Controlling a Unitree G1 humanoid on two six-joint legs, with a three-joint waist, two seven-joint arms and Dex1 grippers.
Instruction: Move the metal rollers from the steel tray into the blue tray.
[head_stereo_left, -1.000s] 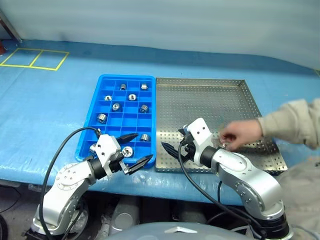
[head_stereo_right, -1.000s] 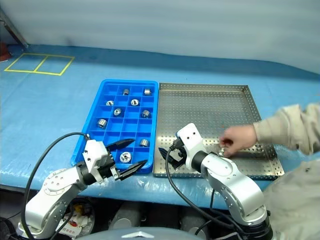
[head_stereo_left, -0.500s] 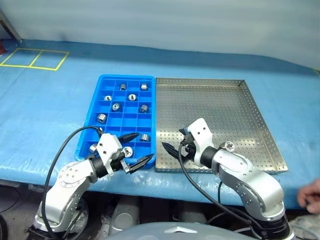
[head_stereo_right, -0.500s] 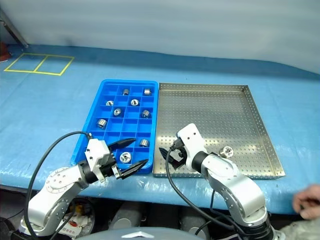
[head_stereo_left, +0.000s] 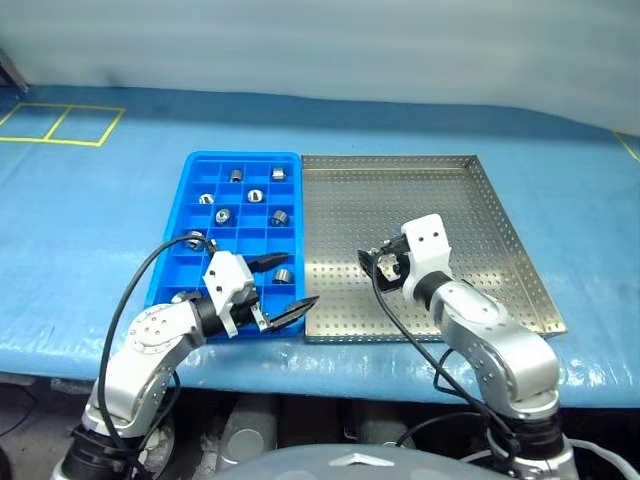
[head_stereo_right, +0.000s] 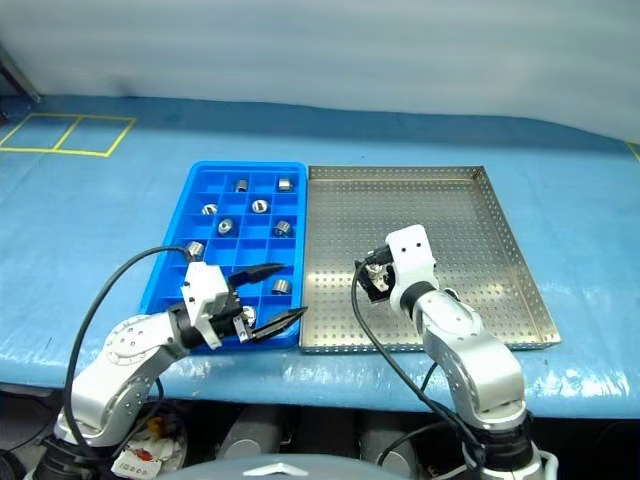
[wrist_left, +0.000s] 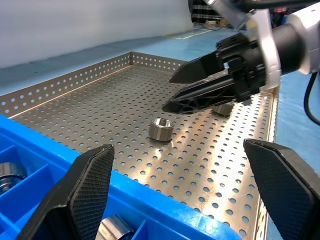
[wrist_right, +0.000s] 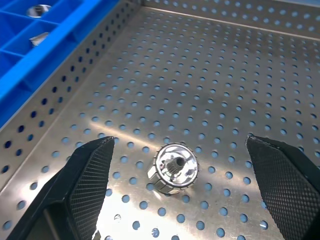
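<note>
The right gripper (wrist_right: 172, 175), released wide, straddles one of two metal rollers (wrist_right: 173, 168) on the steel tray (head_stereo_left: 470, 205), apparently to pinch it, while the left gripper (head_stereo_left: 281, 287) hovers unclenched and empty at that tray's near-left corner.

One small shiny silver metal roller (wrist_right: 173, 168) with a dark centre hole stands upright on the perforated floor of the large silver steel tray (head_stereo_left: 480, 210), between the right pincer's (wrist_right: 175, 192) spread fingers. Several more rollers (head_stereo_right: 259, 206) sit singly in compartments of the bright blue plastic grid tray (head_stereo_left: 190, 180), beyond the left pincer (head_stereo_left: 284, 284).
</note>
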